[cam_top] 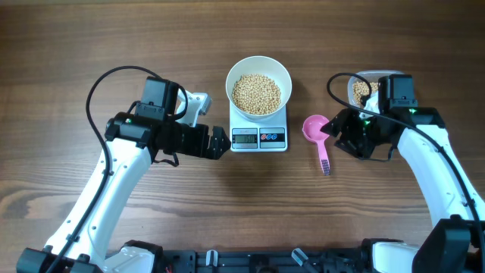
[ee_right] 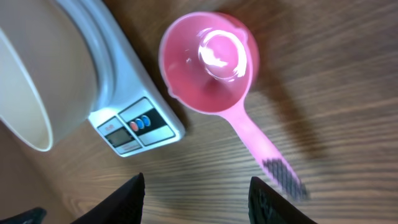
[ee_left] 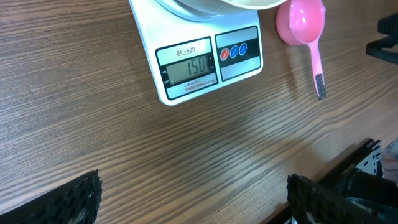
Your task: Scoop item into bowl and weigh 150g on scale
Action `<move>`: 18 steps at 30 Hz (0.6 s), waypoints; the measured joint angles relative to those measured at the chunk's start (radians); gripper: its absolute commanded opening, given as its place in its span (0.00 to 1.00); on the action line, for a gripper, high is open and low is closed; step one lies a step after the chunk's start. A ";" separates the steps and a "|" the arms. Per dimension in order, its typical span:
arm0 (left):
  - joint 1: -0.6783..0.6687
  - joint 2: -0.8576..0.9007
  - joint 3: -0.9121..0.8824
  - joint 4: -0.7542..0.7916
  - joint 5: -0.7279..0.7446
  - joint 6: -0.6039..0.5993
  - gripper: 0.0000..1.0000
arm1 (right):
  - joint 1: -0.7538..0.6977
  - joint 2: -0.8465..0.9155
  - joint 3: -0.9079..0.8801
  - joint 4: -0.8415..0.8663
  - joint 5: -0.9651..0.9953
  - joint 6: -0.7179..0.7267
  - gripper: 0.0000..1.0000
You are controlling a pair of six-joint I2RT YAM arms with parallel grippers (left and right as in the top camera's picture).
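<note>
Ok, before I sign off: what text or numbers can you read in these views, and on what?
"SF-400": above the grey digital display on the small flat white square kitchen scale.
"150": on that display.
The small print under the display: too small to read.
Symbols on the three round buttons: blurred.
No text on the pink plastic scoop or round white bowl.

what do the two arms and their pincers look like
Both match. The left arm and right arm have white tube-like links and chunky black joint housings with small green lights. A thin black cable loops off each one. The left pincer and right pincer are black, each with two flat fingers whose inner faces look ribbed.
</note>
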 measured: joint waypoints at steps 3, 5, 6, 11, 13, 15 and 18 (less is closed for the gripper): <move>0.000 0.000 0.000 0.000 0.000 0.000 1.00 | 0.000 -0.020 0.021 -0.024 0.030 -0.007 0.57; 0.000 0.000 0.000 0.000 0.000 0.000 1.00 | 0.000 -0.055 0.042 -0.024 0.043 -0.018 0.58; 0.000 0.000 0.000 0.000 0.000 0.000 1.00 | 0.000 -0.073 0.050 -0.024 0.048 -0.026 0.58; 0.000 0.000 0.000 0.000 0.000 0.000 1.00 | 0.000 -0.225 0.069 -0.044 0.079 -0.055 0.61; 0.000 0.000 0.000 0.000 0.000 0.000 1.00 | 0.000 -0.303 0.071 -0.076 0.104 -0.061 0.66; 0.000 0.000 0.000 0.000 0.000 0.000 1.00 | 0.000 -0.376 0.072 -0.112 0.129 -0.067 0.72; 0.000 0.000 0.000 0.000 0.000 0.000 1.00 | 0.000 -0.472 0.072 -0.158 0.155 -0.076 0.74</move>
